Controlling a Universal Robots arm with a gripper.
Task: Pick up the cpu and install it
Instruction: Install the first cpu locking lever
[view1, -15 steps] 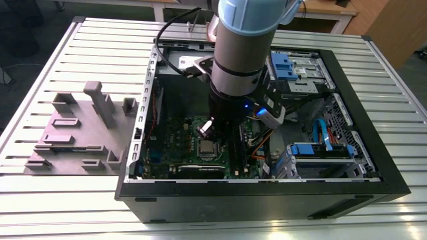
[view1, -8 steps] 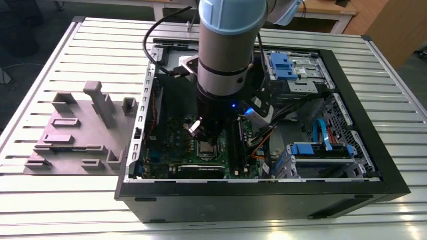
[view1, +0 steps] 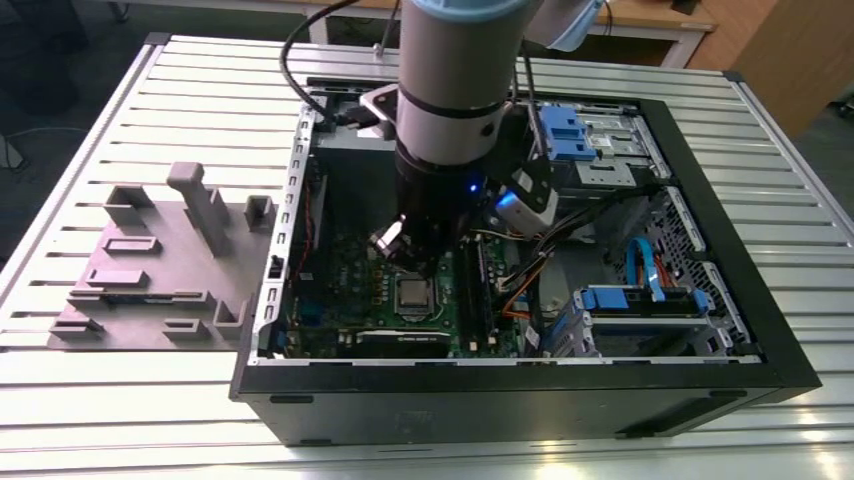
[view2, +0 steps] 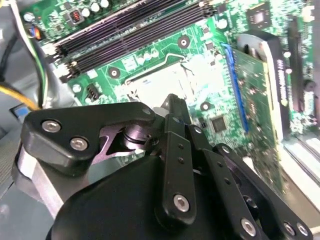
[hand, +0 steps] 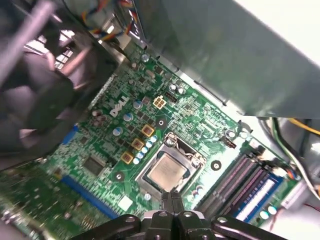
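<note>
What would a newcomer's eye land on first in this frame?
The arm reaching down into the open black case, which lies on a slatted table. Next, the green motherboard with the cpu sitting in its metal-framed socket, the gripper shut just above it. At the exterior view's left, a grey fixture lies beside the case.

Exterior view: high, looks down at open computer case (view1: 534, 290) on slatted table (view1: 160, 400), from some way off. Both wrist views: close over motherboard (hand: 125, 130), past claw (hand: 171, 200); share socket area.
</note>
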